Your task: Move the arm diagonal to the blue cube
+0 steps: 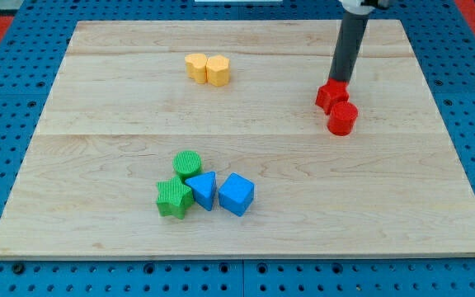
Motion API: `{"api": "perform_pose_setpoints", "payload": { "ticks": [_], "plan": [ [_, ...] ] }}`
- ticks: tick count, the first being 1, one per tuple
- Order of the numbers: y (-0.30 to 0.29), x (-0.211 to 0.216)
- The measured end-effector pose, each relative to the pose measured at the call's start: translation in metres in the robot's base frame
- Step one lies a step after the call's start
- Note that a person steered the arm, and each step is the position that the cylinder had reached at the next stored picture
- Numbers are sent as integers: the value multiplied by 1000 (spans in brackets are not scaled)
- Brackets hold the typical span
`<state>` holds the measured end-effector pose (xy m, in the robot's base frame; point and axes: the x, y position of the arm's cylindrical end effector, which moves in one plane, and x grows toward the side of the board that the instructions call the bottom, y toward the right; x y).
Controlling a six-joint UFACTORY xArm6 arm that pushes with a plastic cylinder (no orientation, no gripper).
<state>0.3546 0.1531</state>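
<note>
- Since the arm ends in a plain rod, no gripper is fitted, so nothing can be said of spread or pinching; only my tip (337,83) is seen, set against the upper edge of a red block (331,96).
- Just below that block, a red cylinder (342,119) is found touching it.
- Well apart from my tip, toward the view's bottom left, the blue cube (236,195) is placed on the table (97,124).
- Beside the cube a blue wedge-like block (202,190), a green star-like block (173,198) and a green cylinder (187,165) are clustered.
- Two yellow blocks (207,69) are seen to my tip's left, touching one another.
- A long diagonal sweep is judged needed, routed so the red pair is not dragged along.
</note>
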Motion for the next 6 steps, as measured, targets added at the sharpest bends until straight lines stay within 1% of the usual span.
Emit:
{"api": "perform_pose_setpoints", "payload": {
  "ticks": [1,2,3,4,5,6],
  "plan": [
    [2,18],
    [50,13],
    [105,70],
    [101,152],
    [64,191],
    [-4,211]
  ]
}}
